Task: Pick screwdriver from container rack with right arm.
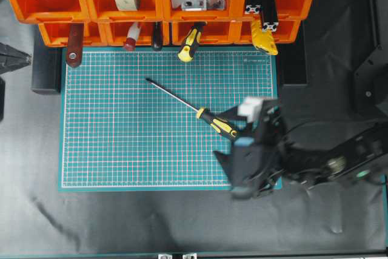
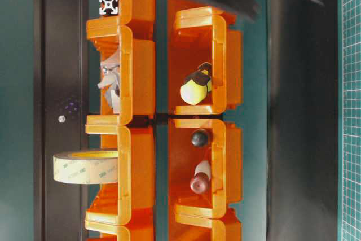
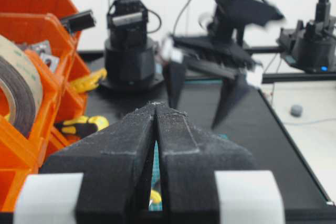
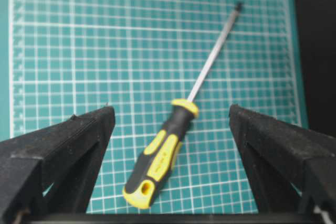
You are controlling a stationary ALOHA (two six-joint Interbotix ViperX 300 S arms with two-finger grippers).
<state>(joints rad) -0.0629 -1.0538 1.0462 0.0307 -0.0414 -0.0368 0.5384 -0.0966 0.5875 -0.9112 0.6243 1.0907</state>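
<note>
The screwdriver (image 4: 176,129), black-and-yellow handle and thin steel shaft, lies flat on the green mat (image 4: 79,51) between the right gripper's (image 4: 170,129) released, wide-spread jaws, touching neither. Its handle lies nearest the jaws; its tip points away, toward the rack (image 1: 91,10). The left wrist view shows the left gripper (image 3: 156,114), jaws clenched on nothing.

A dark surface (image 1: 151,222) carries a green cutting mat (image 1: 121,144) with a white grid. A screwdriver (image 1: 193,107) with a black and yellow handle lies flat on the mat, its slim metal shaft pointing toward the upper left. Along the mat's far edge stands the orange container rack (image 1: 160,4), wider than the mat.
</note>
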